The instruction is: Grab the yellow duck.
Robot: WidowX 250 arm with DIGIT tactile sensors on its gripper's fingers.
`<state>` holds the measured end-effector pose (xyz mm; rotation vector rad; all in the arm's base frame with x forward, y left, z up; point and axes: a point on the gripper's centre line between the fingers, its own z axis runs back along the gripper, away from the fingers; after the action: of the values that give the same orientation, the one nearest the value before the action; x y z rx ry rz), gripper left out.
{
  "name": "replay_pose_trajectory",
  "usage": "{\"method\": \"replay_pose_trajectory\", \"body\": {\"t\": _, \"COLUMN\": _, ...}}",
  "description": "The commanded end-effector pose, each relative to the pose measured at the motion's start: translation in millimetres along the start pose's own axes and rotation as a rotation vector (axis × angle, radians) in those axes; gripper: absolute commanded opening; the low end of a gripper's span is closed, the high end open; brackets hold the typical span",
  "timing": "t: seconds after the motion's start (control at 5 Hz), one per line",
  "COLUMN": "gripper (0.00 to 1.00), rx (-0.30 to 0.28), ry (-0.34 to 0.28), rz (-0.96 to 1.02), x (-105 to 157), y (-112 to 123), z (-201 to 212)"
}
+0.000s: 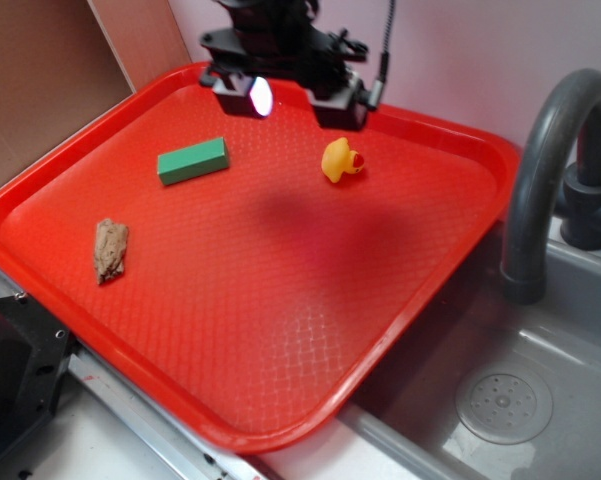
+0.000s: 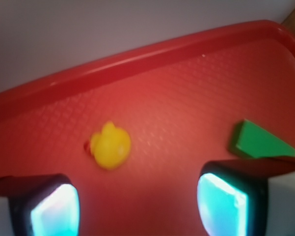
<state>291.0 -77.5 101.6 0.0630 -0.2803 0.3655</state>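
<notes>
Nearest the wrist camera we see the two fingertips [image 2: 49,206], pale pads in dark frames at the bottom corners of the view, set wide apart with nothing between them; the gripper [image 2: 137,204] hangs above the red tray [image 2: 152,46], not touching it. The yellow duck [image 2: 110,145] sits ahead of the gap and toward the left pad, beak pointing left in this view; in the exterior view it rests on the far right part of the tray, just beside the right finger's shadow line, well apart from the green block [image 1: 193,160] and the brown lump [image 1: 110,249].

Our judgement of the risks: the duck is not centred between the pads, so a straight descent could land one pad on its rounded body and knock it aside; the body is smooth and curved, so a closure placed too high or off-axis may squeeze it out rather than hold it; the textured tray offers little to stop a slide. The green block lies near the right pad in the wrist view; a lateral correction that way could nudge it. The tray's far rim is near the duck; an overshoot could carry the fingers into it.
</notes>
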Motion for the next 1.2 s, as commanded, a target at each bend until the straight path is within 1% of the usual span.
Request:
{"method": "replay_pose_trajectory", "body": {"t": 0.0, "gripper": 1.00, "rx": 0.016, "ry": -0.012, "rz": -0.033, "x": 16.0, "y": -25.7, "z": -27.0}}
{"method": "replay_pose_trajectory", "body": {"t": 0.4, "gripper": 1.00, "rx": 0.022, "ry": 0.023, "rz": -0.082, "x": 15.1, "y": -35.8, "z": -53.6}}
{"method": "replay_pose_trajectory", "body": {"t": 0.6, "gripper": 0.00, "rx": 0.003, "ry": 0.033, "rz": -0.097, "x": 10.1, "y": -35.5, "z": -56.0}}
{"method": "replay_pose_trajectory", "body": {"t": 1.0, "gripper": 0.00, "rx": 0.010, "ry": 0.024, "rz": -0.088, "x": 3.3, "y": -29.9, "z": -54.5}}
